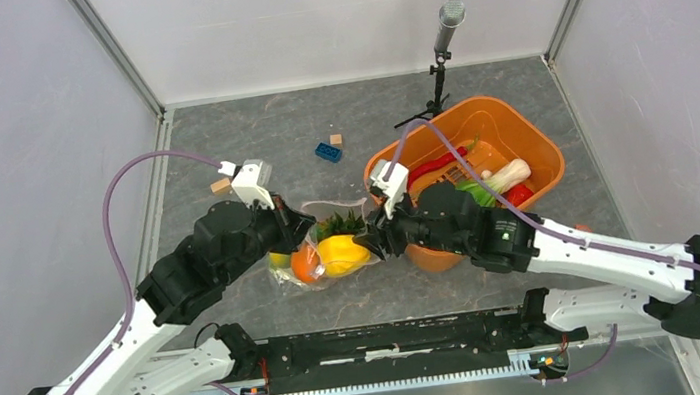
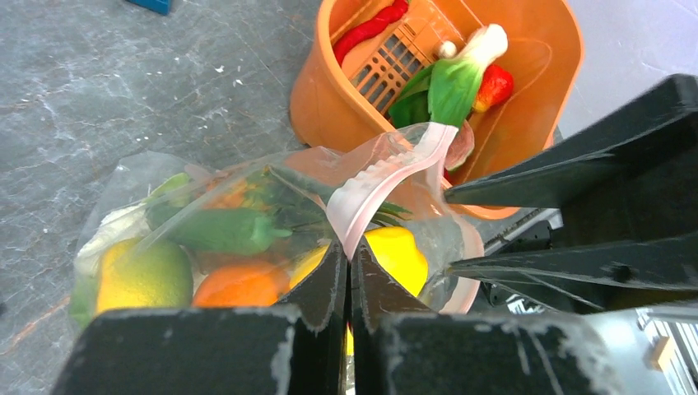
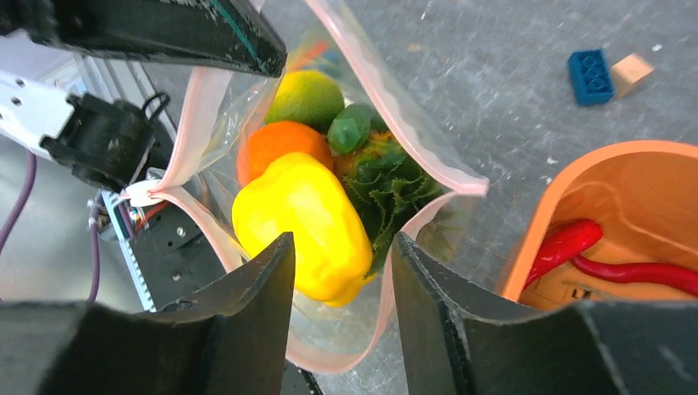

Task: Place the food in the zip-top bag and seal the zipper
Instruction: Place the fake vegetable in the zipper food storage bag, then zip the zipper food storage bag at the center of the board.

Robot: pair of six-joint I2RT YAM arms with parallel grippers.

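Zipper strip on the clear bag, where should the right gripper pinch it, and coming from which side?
Probably the zipper at its folded end nearest the orange basket, approached from the basket side: both lips meet flat there, while the left gripper pinches the strip elsewhere. The right gripper is open.

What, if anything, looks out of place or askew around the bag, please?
The zipper is twisted and buckled where the left gripper pinches it, and the zip-top bag gapes open; the yellow pepper sits right at its mouth.
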